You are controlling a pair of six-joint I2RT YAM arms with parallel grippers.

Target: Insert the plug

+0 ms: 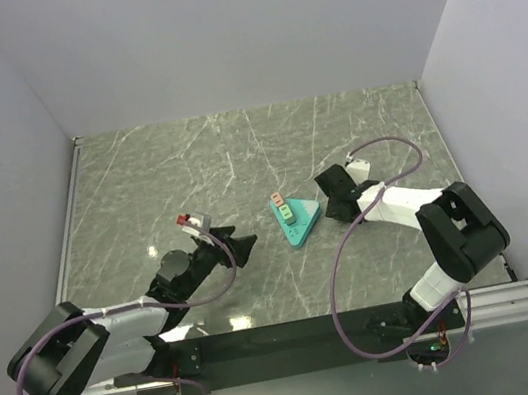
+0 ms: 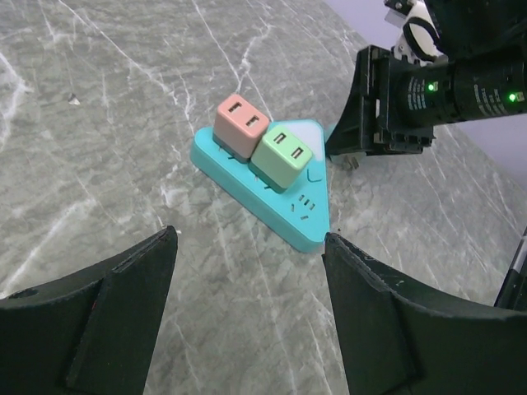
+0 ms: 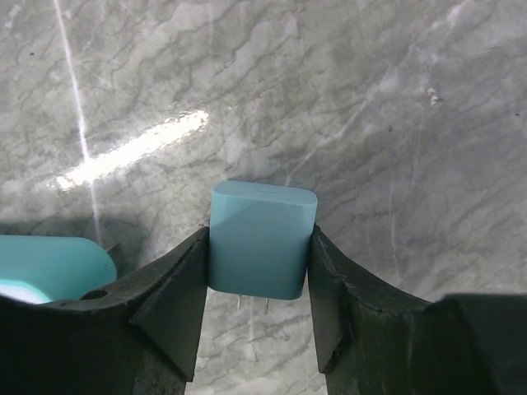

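Grey marble table (image 1: 188,170). Centre frame, my right gripper (image 3: 260,247) pinches the plug (image 3: 262,234) by its sides, leaving prongs free for the power strip (image 1: 296,219). My left gripper (image 2: 249,239) gapes, empty.

No text, brand, number or sign can be read in any view. The teal power strip (image 2: 319,234), the pink adapter (image 2: 239,123) and the green adapter (image 2: 282,156) plugged into it, and the teal plug (image 3: 262,239) are seen with plain faces. A few small dark marks (image 2: 306,202) on the strip's top cannot be made out as characters.
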